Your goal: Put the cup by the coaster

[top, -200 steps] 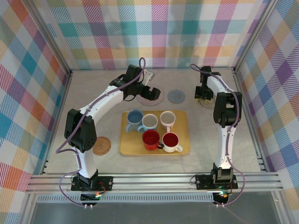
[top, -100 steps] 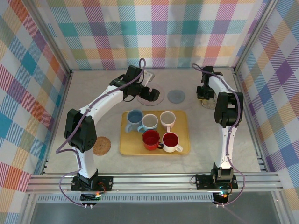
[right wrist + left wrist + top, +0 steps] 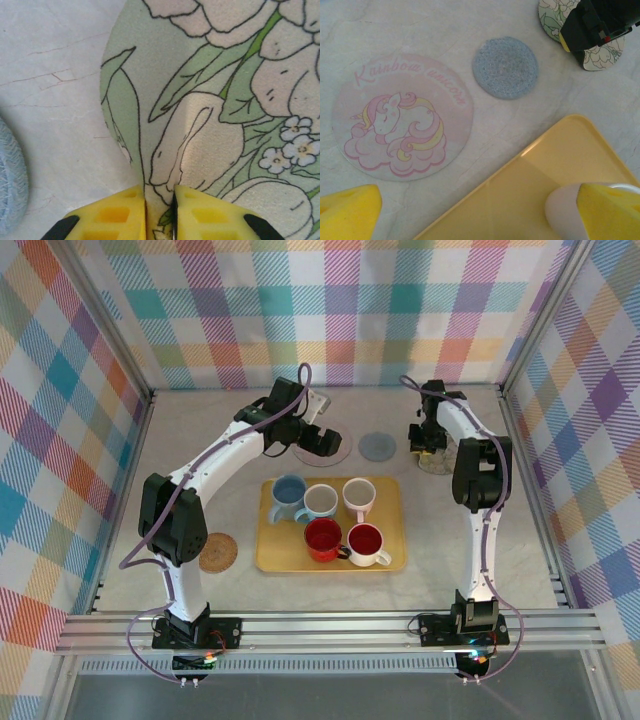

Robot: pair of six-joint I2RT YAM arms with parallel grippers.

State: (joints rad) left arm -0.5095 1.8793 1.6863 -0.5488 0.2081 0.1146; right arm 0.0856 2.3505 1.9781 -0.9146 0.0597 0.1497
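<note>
Several cups stand on the yellow tray (image 3: 300,560): blue (image 3: 288,492), pale blue (image 3: 321,501), white (image 3: 358,495), red (image 3: 323,537) and white with a red inside (image 3: 367,543). My right gripper (image 3: 428,445) (image 3: 160,210) is shut on the left edge of the floral coaster (image 3: 438,459) (image 3: 215,100), which bends up between the yellow fingers. My left gripper (image 3: 322,440) (image 3: 480,215) hangs open over the tray's far edge (image 3: 560,175). A white cup's rim (image 3: 562,215) sits by its right finger.
A pink unicorn coaster (image 3: 402,117) and a grey round coaster (image 3: 378,446) (image 3: 505,67) lie between the arms, behind the tray. A cork coaster (image 3: 217,552) lies left of the tray. Checked walls close in the table on three sides.
My right gripper has closed on the floral coaster's edge and shifted slightly left with it. The left arm has stayed still.
</note>
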